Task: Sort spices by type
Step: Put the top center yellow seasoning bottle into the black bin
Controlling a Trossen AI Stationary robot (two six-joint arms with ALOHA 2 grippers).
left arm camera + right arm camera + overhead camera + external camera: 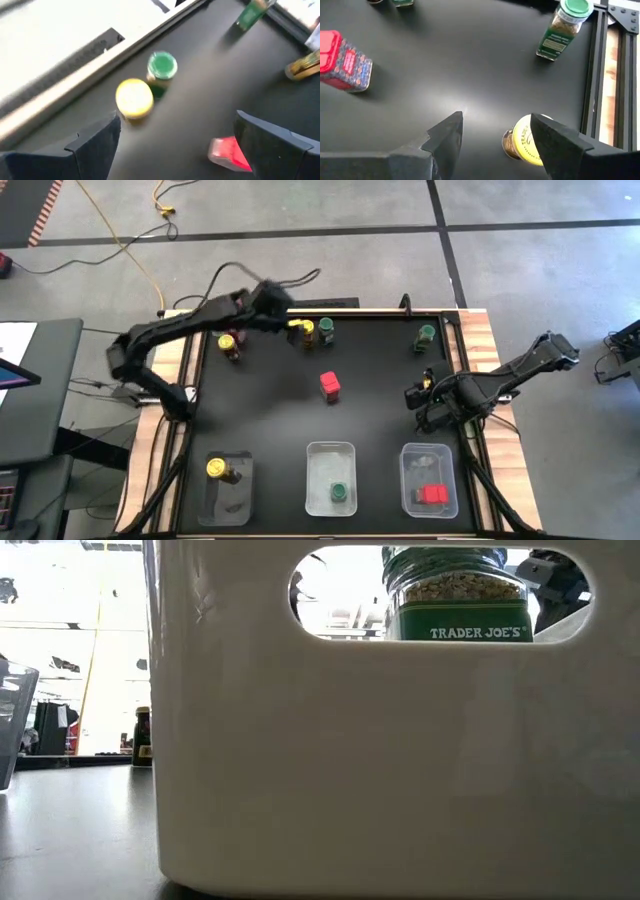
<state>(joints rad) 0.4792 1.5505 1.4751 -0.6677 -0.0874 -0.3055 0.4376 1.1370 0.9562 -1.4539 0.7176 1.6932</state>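
Observation:
My left gripper (pixel 283 318) (pixel 177 122) is open and hovers near the table's far edge, above a yellow-lidded jar (pixel 134 97) (pixel 300 330) and a green-lidded jar (pixel 162 66) (pixel 325 330) that stand side by side. A red-lidded jar (pixel 330 385) (pixel 230 152) stands mid-table. My right gripper (pixel 418 395) (pixel 495 122) is open and well above the table's right side. A yellow-lidded jar (pixel 524 142) sits below one of its fingers. Another green-lidded jar (pixel 565 27) (pixel 427 335) stands upright beyond it. More jars (pixel 230 345) stand far left. My right gripper has one finger (pixel 555 140) in front of the yellow-lidded jar's side (pixel 520 145). The finger hides the spot, so I cannot tell whether it touches the jar. The jar rests on the table.
Three clear trays line the near edge: the left one (pixel 240 500) holds a yellow-lidded jar, the middle one (pixel 318 455) a green-lidded jar (pixel 455 600), the right one (pixel 412 455) a red-lidded jar. The middle tray's wall (pixel 350 760) blocks most of the low view. Bare tabletop lies around the red jar.

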